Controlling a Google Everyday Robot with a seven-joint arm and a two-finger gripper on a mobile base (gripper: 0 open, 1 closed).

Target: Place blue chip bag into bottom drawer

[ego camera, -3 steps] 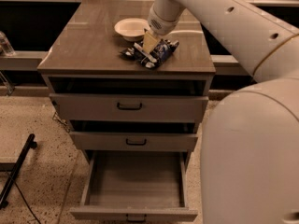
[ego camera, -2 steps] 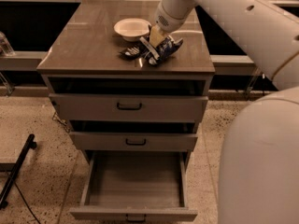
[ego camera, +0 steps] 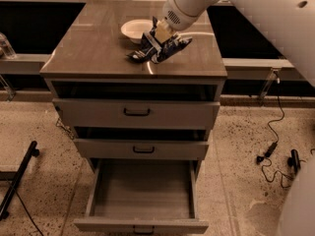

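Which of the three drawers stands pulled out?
The bottom drawer; both upper ones are pushed in. The hand holds the blue chip bag beside the bowl.

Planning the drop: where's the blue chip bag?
In camera view, the blue chip bag is held by the gripper over the cabinet top, right of the white bowl.
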